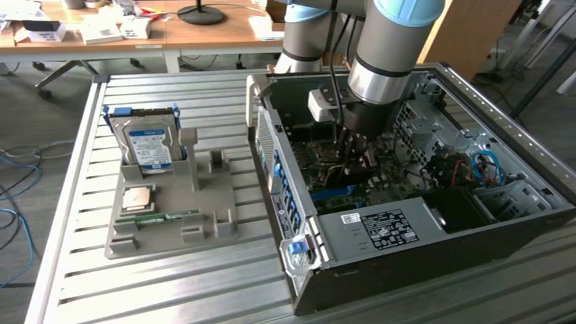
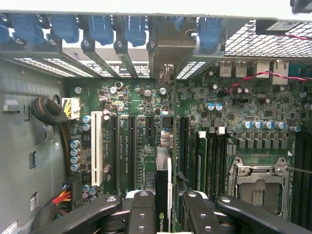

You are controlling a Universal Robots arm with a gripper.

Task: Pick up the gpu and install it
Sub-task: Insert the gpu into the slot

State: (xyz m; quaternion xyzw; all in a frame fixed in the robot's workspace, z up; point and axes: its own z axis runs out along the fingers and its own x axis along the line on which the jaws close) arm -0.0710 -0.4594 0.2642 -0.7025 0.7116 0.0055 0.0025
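One arm [image 1: 387, 67] is reaching down into the open case [image 1: 432, 223], with the gripper [image 2: 165, 207] sitting low over the motherboard [image 2: 234, 107]. Both fingers [image 2: 142, 214] are squeezing the gpu [image 2: 164, 180] from either side, so the tool is clamped on the card, which is standing edge-on between them.

In the wrist view the gpu is running as a thin dark line across the board. It is lying between the black slots beside the white slot [image 2: 97, 151] on one side and the memory slots [image 2: 202, 156] on the other. Its far end is pointing at the rear wall, lining up with a metal strip [image 2: 165, 48] under the row of blue latches [image 2: 100, 27]. Can't tell whether the card edge is touching a slot or hanging just above it. The socket [image 2: 256, 187] is sitting off to one side, apart from the card. Red and black wires [image 2: 253, 78] are crossing the board near the rear ports.

In the exterior view the case is lying on its side on the slatted table [image 1: 180, 290]. The tray [image 1: 212, 202] is sitting just to the exterior view's left of it. It is holding the hard drive [image 1: 148, 145] upright, with the chip [image 1: 137, 197] and the green stick [image 1: 160, 217] lying flat nearer the front. The gripper is well apart from the tray.
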